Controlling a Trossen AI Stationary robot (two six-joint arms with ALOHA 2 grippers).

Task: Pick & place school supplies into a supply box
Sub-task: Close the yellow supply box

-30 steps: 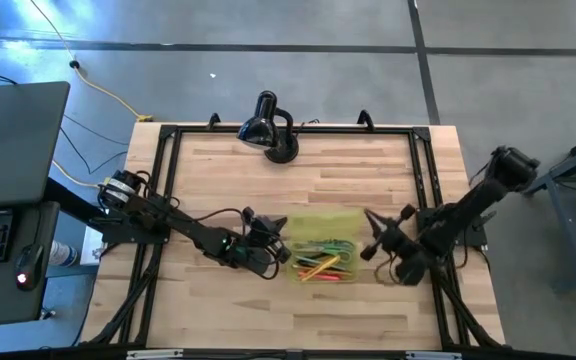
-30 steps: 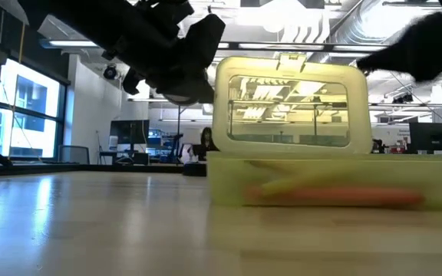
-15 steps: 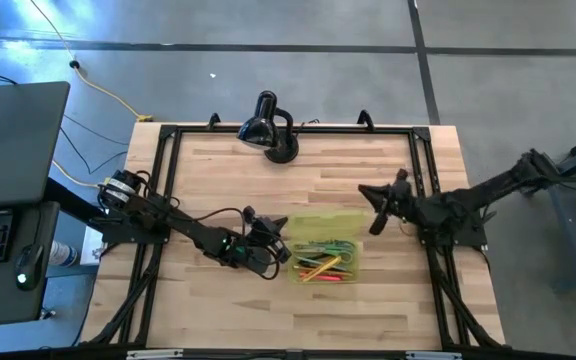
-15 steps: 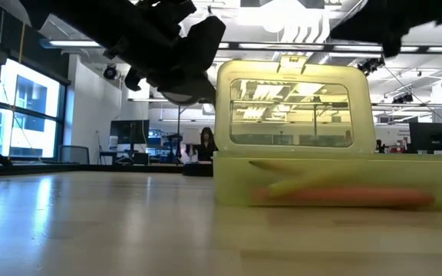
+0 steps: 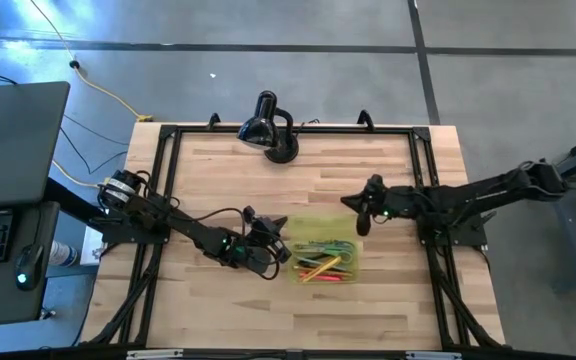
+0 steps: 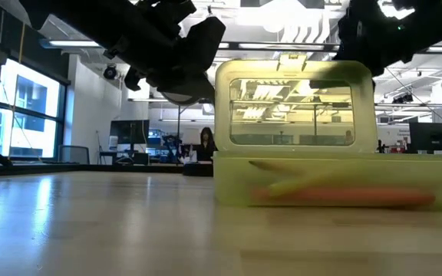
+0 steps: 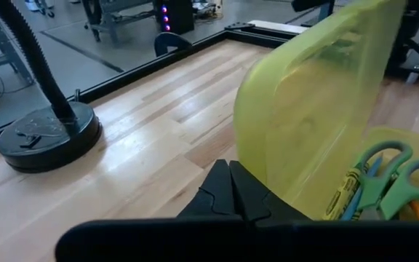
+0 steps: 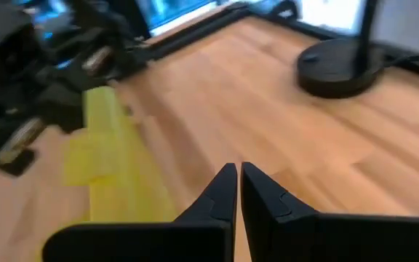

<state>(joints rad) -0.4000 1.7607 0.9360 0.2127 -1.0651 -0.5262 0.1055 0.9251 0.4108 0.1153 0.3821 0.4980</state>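
High view shows the supply box [image 5: 325, 259] lying open near the middle of the table [image 5: 308, 170], with the school supplies [image 5: 323, 262] inside it: orange, yellow, green and pink-red pencils, and green-handled scissors [image 7: 384, 178]. Its lid [image 6: 294, 103] stands upright along the side facing the desk lamp [image 5: 268, 128]. Left gripper [image 5: 274, 236], fingers pressed together and holding nothing, sits just beside the box's end. Right gripper [image 5: 361, 208], also closed and empty, hangs above the lid's edge.
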